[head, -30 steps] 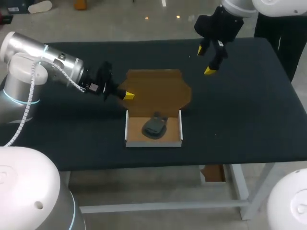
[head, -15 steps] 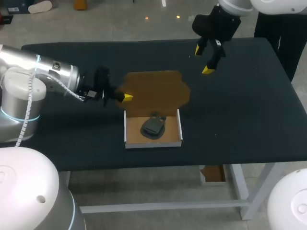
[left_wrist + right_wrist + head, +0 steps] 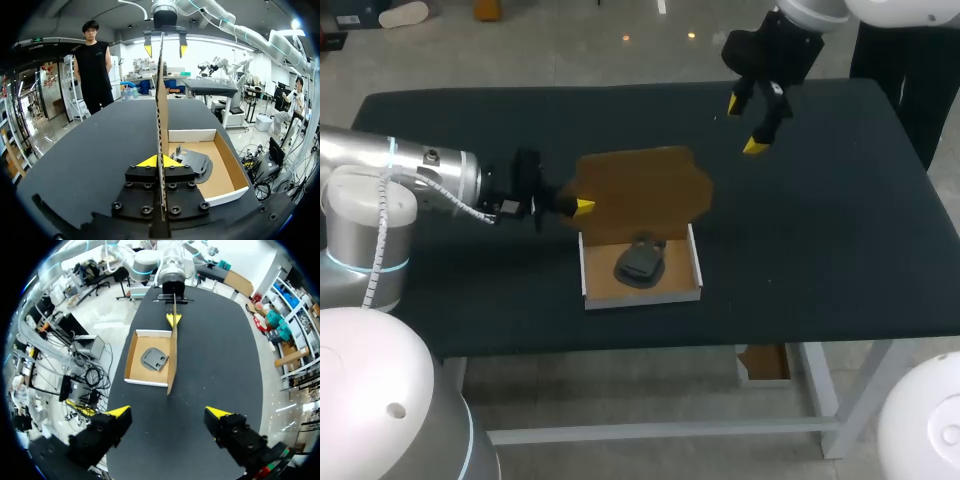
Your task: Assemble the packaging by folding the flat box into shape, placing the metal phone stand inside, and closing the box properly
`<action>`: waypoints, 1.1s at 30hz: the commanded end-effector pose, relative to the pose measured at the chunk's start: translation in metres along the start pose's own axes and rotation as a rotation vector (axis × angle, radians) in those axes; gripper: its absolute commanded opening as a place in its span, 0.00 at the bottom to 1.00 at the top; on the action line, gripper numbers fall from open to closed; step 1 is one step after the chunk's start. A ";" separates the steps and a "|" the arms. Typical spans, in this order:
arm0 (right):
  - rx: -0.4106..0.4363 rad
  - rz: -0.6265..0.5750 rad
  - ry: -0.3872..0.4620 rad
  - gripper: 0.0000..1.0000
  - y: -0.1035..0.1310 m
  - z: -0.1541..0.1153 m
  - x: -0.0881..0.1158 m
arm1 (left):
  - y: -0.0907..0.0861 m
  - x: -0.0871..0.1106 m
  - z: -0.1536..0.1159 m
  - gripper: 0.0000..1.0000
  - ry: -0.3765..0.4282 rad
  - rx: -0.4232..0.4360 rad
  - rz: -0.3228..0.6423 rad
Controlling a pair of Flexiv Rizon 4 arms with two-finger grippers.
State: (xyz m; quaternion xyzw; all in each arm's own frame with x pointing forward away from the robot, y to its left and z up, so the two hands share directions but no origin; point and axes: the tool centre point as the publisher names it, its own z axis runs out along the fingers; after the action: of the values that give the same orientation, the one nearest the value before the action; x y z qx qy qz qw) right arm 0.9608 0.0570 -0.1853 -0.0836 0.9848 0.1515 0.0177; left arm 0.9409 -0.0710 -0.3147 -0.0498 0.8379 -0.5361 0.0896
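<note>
Well left of centre, the left claw (image 3: 582, 207) pinches the left edge of the raised brown lid (image 3: 642, 190), one yellow tip on each face. Just below, mid-frame, the white-walled box (image 3: 642, 298) holds the dark phone stand (image 3: 642, 264). Upper right, the right claw (image 3: 744, 125) hangs spread wide above the table (image 3: 820, 220), well apart from the box.
</note>
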 end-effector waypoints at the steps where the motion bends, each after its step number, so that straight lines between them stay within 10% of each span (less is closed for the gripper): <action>1: 0.000 -0.004 0.008 1.00 0.000 -0.002 -0.001 | 0.002 0.002 -0.002 0.00 -0.012 0.009 -0.001; 19: -0.003 -0.014 0.014 1.00 0.006 -0.001 -0.003 | -0.003 0.004 -0.001 0.00 -0.003 0.004 0.053; 33: 0.049 -0.078 0.037 1.00 0.044 -0.004 -0.044 | -0.003 0.004 -0.001 0.00 -0.003 0.004 0.053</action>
State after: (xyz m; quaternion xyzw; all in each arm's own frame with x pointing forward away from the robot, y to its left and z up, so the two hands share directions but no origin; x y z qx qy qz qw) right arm 0.9836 0.0911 -0.1691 -0.1202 0.9820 0.1413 0.0368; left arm 0.9373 -0.0723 -0.3121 -0.0283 0.8382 -0.5346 0.1045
